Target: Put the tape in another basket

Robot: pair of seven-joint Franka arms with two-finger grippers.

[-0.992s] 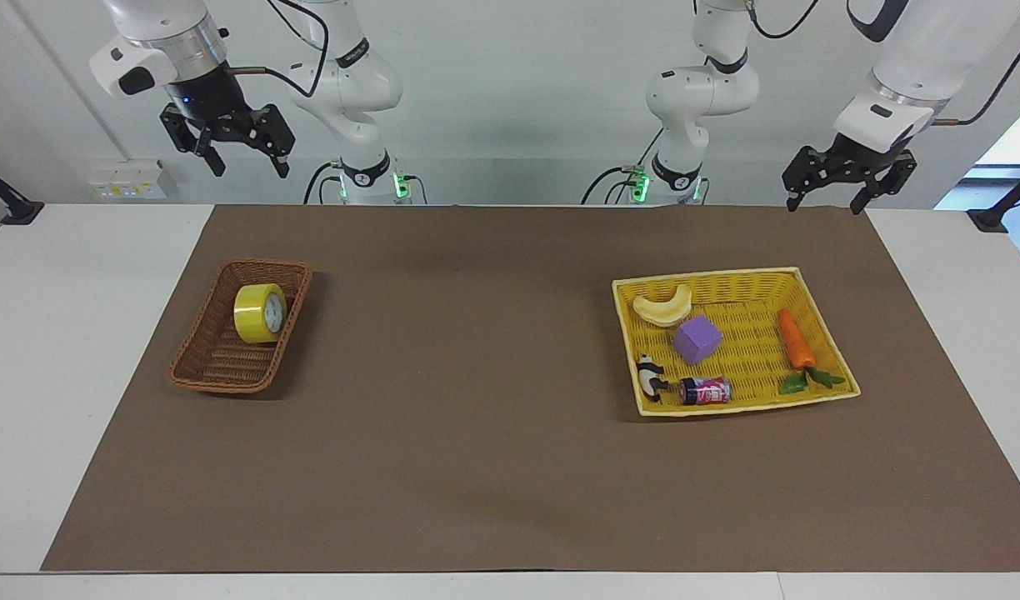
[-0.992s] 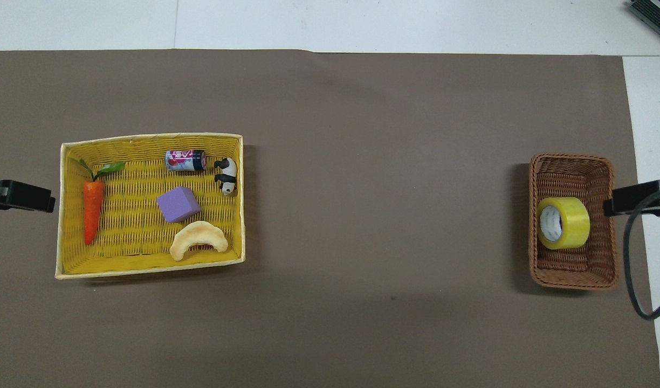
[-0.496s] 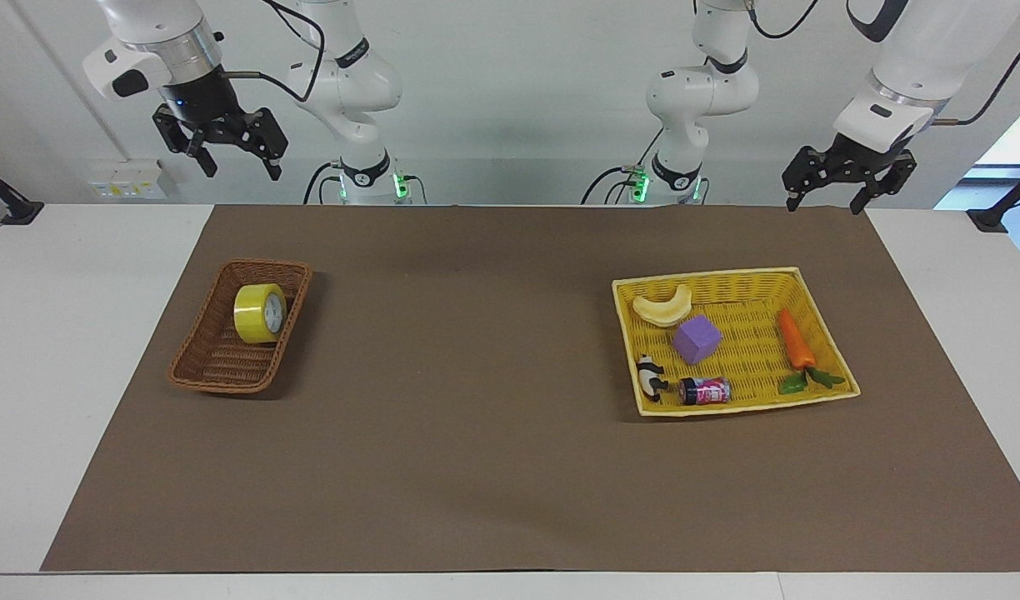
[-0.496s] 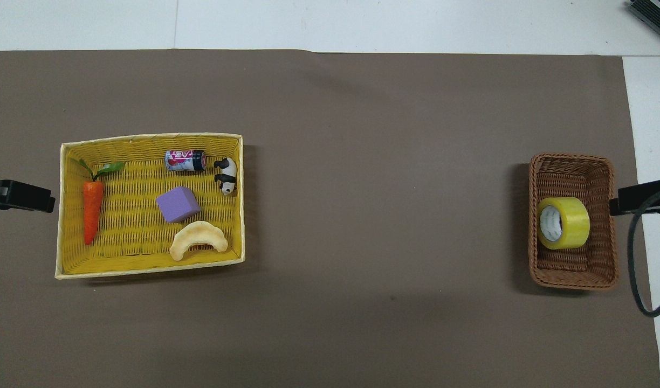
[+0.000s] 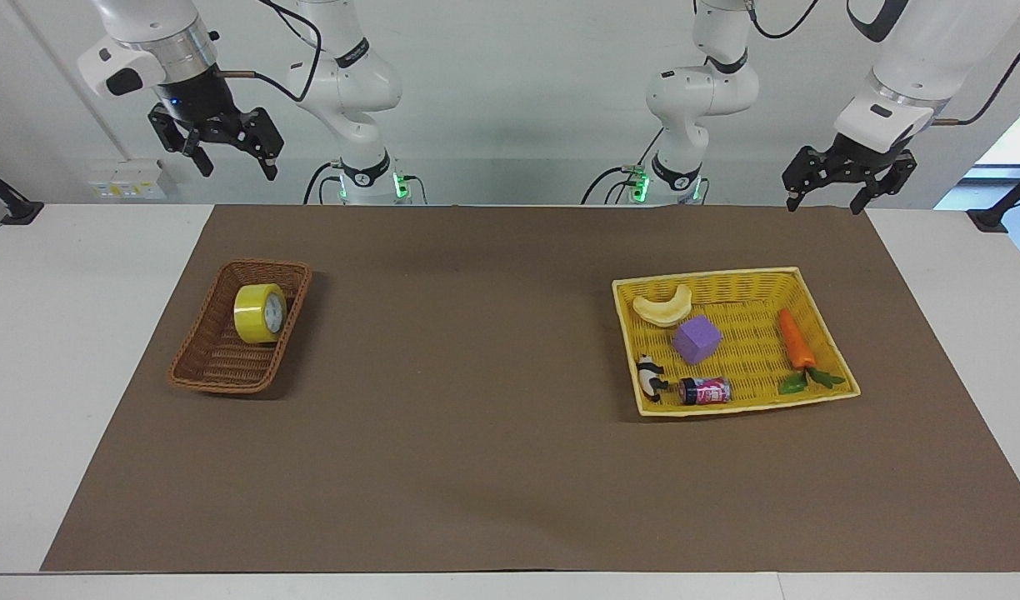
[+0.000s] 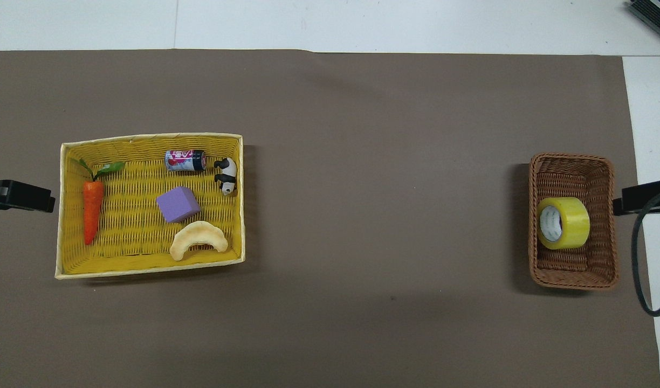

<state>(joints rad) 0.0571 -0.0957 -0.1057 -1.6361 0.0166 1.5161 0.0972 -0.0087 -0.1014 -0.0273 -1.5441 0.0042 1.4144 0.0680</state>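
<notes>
The tape (image 5: pixel 260 312), a yellow roll with a white core, stands on edge in the small brown wicker basket (image 5: pixel 218 383) toward the right arm's end of the table. In the overhead view the tape (image 6: pixel 564 222) leans in the middle of that basket (image 6: pixel 572 160). My right gripper (image 5: pixel 237 167) hangs high in the air, open and empty, well above the basket and off to its outer side. My left gripper (image 5: pixel 825 204) waits open and empty, high over the mat's edge at the left arm's end.
A larger yellow woven basket (image 5: pixel 727 275) lies toward the left arm's end, holding a carrot (image 5: pixel 796 340), a purple cube (image 5: pixel 697 338), a banana-shaped piece (image 5: pixel 662 307), a small can (image 5: pixel 706 391) and a panda figure (image 5: pixel 648 377). A brown mat (image 5: pixel 477 375) covers the table.
My right gripper has drifted a little outward, toward its own end of the table. The left arm, the tape and both baskets have stayed put.
</notes>
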